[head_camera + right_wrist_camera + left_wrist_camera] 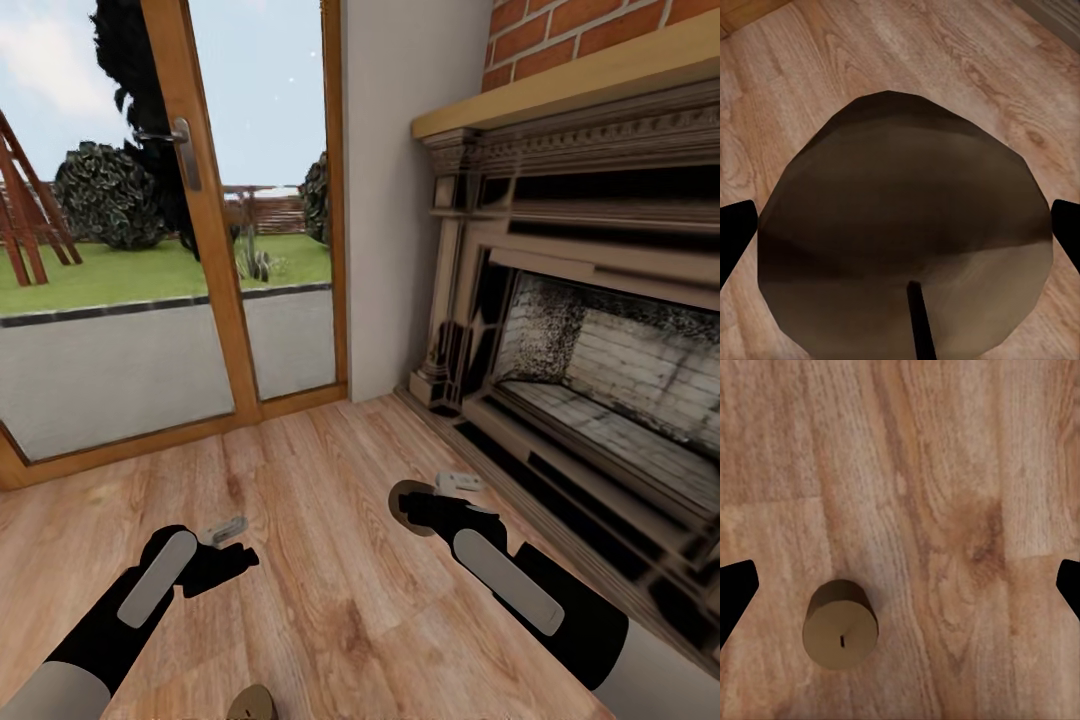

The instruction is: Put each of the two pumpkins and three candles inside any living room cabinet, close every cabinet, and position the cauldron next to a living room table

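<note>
Both arms reach forward and down over the wood floor (330, 560), forearms angled inward from the lower corners of the head view. The left gripper (225, 550) sits at about 8 o'clock in that view, its dark wrist turned toward the middle, pale finger on top. The right gripper (440, 497) sits just right of centre, at about 5 o'clock, with a candle (405, 505) right at its tip.

In the right wrist view that candle (904, 225) is huge and close, its dark wick pointing back toward the camera, and the two finger tips (735, 236) stand out at either side of it. The tips meet its sides, so the right gripper seems to be clamped on it.

In the left wrist view the fingers (735, 592) are spread wide with nothing between them but floor, so that one is released. A second candle (840, 624) stands upright on the boards nearer one finger, wick up; it peeks in at 6 o'clock in the head view (250, 703).

Room to move: open boards ahead and left up to the glass door (190, 230) at 11 o'clock. The fireplace (590, 330) closes off the right side from 1 to 4 o'clock, its base running just beside the right arm.
</note>
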Motion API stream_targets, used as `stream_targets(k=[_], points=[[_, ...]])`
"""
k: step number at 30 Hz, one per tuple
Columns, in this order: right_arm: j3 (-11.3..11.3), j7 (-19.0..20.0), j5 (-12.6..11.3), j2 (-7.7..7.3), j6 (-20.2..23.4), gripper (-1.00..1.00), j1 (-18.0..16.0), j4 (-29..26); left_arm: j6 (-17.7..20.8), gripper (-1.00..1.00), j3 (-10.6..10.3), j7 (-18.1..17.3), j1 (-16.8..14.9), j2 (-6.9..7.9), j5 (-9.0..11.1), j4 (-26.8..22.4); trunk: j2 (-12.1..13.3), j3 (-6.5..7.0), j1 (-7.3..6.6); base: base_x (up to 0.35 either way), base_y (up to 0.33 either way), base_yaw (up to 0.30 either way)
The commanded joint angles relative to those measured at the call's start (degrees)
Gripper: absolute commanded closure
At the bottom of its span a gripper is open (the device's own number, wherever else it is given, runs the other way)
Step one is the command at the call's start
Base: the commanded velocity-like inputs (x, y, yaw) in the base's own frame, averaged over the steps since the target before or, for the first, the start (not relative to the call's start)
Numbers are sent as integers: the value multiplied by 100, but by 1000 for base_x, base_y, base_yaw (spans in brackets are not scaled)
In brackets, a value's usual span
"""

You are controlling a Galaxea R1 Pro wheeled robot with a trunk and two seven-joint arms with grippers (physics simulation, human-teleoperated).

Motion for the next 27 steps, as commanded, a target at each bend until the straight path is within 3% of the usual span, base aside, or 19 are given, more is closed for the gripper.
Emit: stream_targets(k=[1, 12, 20, 27], points=[[10, -39, -18, -4, 14, 100, -9, -8, -3, -100, -16, 60, -5, 5, 55, -5, -44, -24, 21, 0, 0, 0], [10, -41, -15, -8, 14, 100, -9, -7, -44, -100, -17, 96, -5, 17, 19, 129, -66, -267, 53, 0, 0, 0], [11, -43, 0, -15, 17, 100, -9, -84, -119, -100, -16, 91, -13, 12, 3, 530, -76, -444, 73, 0, 0, 0], [23, 45, -55, -27, 22, 100, -9, -394, -541, -100, -32, 61, -13, 5, -5, 976, -86, -599, 91, 0, 0, 0]])
